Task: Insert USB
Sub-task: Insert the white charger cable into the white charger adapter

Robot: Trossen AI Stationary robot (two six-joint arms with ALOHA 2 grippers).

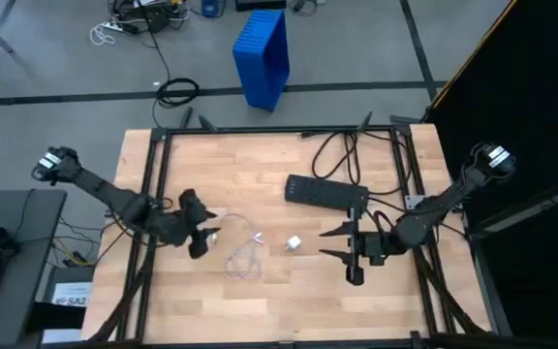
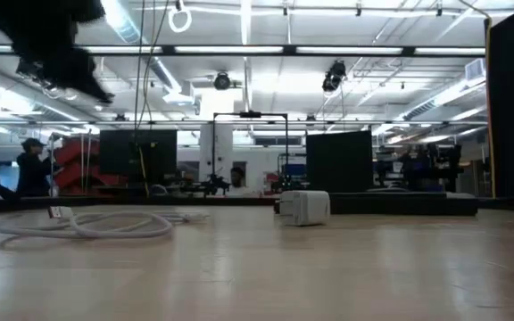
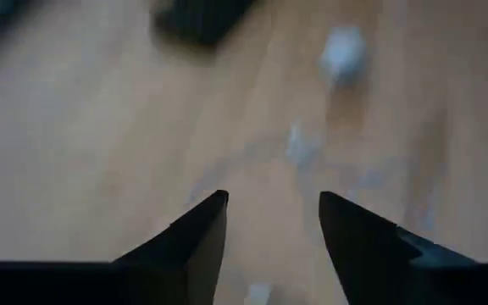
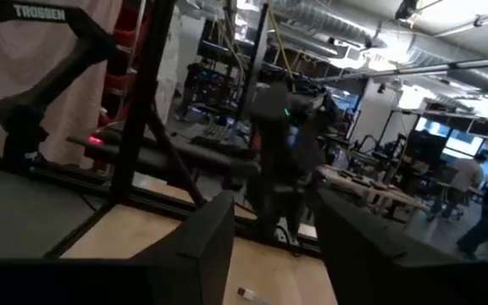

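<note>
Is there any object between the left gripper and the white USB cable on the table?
Nothing visible blocks it. The left gripper, open, is right beside the USB cable, with only bare table between. The white adapter lies past the cable.

A black power strip (image 1: 326, 192) lies on the wooden desk (image 1: 279, 291) toward one o'clock from its centre, its thick black cord (image 1: 342, 150) looping off toward twelve. A small white cube adapter (image 1: 294, 242) sits near the centre. A blue bin (image 1: 263, 55) stands on the floor beyond the twelve o'clock edge.

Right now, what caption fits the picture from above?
Left gripper open beside the white USB cable; right gripper open near the power strip.
</note>
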